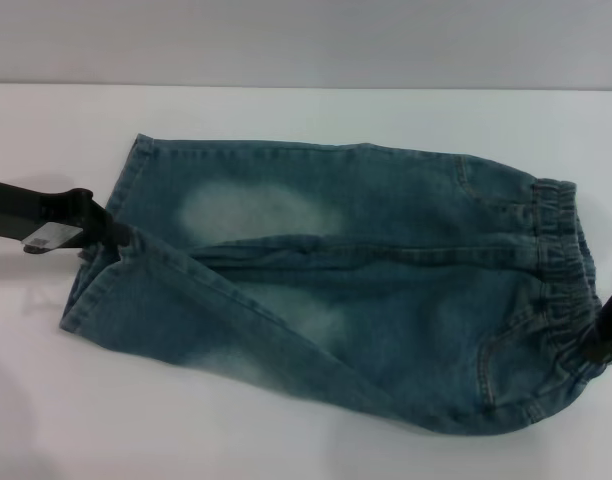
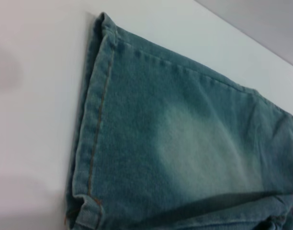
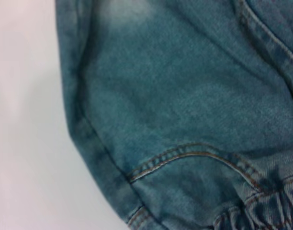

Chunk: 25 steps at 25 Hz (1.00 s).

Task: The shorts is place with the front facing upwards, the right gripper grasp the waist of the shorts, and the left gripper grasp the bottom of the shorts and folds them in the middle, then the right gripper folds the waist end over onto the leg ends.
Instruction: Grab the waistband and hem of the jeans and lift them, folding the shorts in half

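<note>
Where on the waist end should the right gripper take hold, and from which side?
Take the ruffled elastic band of the waist end, near its front corner, coming in from the robot's right, where the right gripper already sits. The band lies flat at the cloth's outer edge, so the fingers can probably slide around it. The left gripper is at the leg ends.

Denim leg, faded pale patch mid-cloth, orange-stitched hem — flat on white table

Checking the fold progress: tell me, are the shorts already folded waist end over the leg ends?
No. In the head view the shorts lie spread out, with the waist end at the robot's right and the leg ends far away at its left.
</note>
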Tool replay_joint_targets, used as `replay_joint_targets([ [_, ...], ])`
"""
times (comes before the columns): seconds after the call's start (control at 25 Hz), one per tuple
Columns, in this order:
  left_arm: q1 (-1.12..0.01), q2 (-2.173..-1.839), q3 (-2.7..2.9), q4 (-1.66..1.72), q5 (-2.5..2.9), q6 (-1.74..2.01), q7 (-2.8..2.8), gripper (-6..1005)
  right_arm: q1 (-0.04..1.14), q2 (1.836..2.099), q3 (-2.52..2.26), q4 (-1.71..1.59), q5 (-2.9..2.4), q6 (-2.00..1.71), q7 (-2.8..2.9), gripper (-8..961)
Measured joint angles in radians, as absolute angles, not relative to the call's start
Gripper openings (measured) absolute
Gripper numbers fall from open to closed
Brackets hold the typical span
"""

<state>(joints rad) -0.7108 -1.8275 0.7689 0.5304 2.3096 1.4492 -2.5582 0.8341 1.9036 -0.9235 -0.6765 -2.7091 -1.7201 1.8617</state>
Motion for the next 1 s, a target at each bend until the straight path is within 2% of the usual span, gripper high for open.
replay_joint_targets([
  [0.28,-0.713,-1.827,0.731,0.532,2.307,1.412,-2.56,20,0.828,1.869,-0.713,-0.68,-2.694,-1.814,1.82,9],
  [0.56,-0.72,-1.833,0.592,0.549,2.305,1.351,-2.562,20,0.765,1.819,-0.512,-0.613,-2.47,-1.832,1.836,9],
  [0.72,-0.732,-1.837,0.584,0.557,2.304,1.294,-2.567,21,0.72,1.817,-0.47,-0.586,-2.364,-1.785,1.885,9],
  [1.0,-0.765,-1.841,0.579,0.557,2.302,1.192,-2.566,21,0.676,1.829,-0.458,-0.515,-2.316,-1.647,1.933,9],
])
